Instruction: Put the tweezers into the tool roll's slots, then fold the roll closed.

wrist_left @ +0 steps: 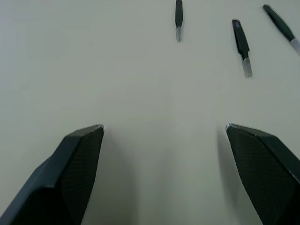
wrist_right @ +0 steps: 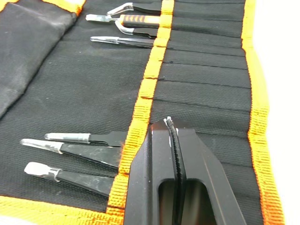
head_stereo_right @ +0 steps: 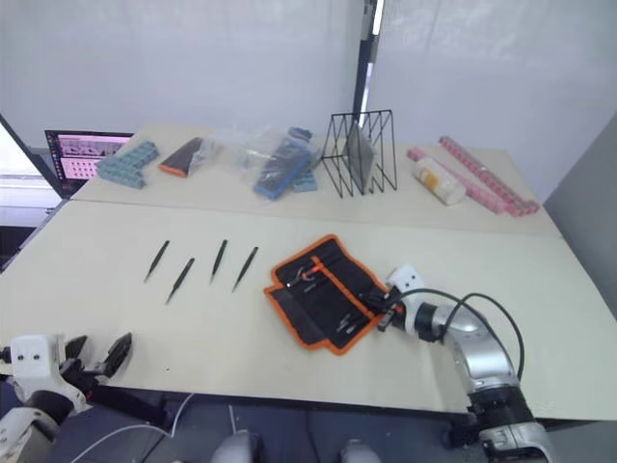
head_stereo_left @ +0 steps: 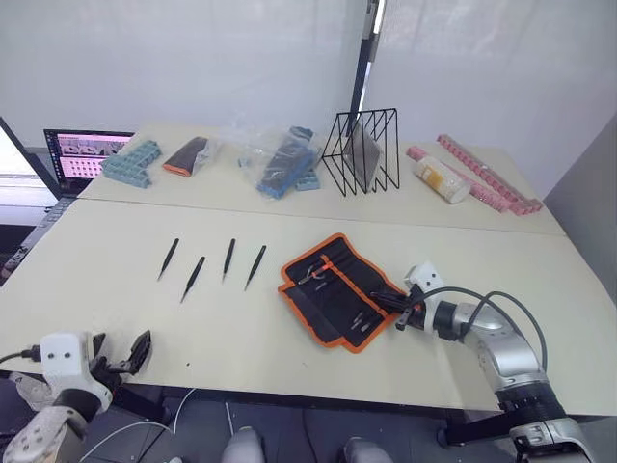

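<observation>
Item: tool roll (head_stereo_left: 339, 289), lying unfolded on the surface, orange edging outward, inner face up. You have several slim tools already seated in its slots (wrist_right: 206, 89): a cluster at one end and three with metal tips showing at the other, with bare pockets between them. Item: tweezers (head_stereo_left: 228, 258), four loose, lined up side by side on the surface well apart from the roll, on the robot's left of it. By the look of it you are partway through loading; these four remain to be slotted, and the fold has not begun. Item: right gripper (wrist_right: 172, 136), at the roll's right edge, arm bent and reaching in low from the robot's right; its jaws are clenched together over the orange stripe (wrist_right: 145, 89), and whether anything thin is pinched between them cannot be told. Item: left gripper (head_stereo_left: 120, 359), low at the near edge of the surface, well apart from the roll; its jaws stand released and wide, holding nothing, pointing toward the loose tweezers. Beyond the roll: a black wire rack (head_stereo_left: 363, 151) and bagged goods (head_stereo_left: 280, 159).
</observation>
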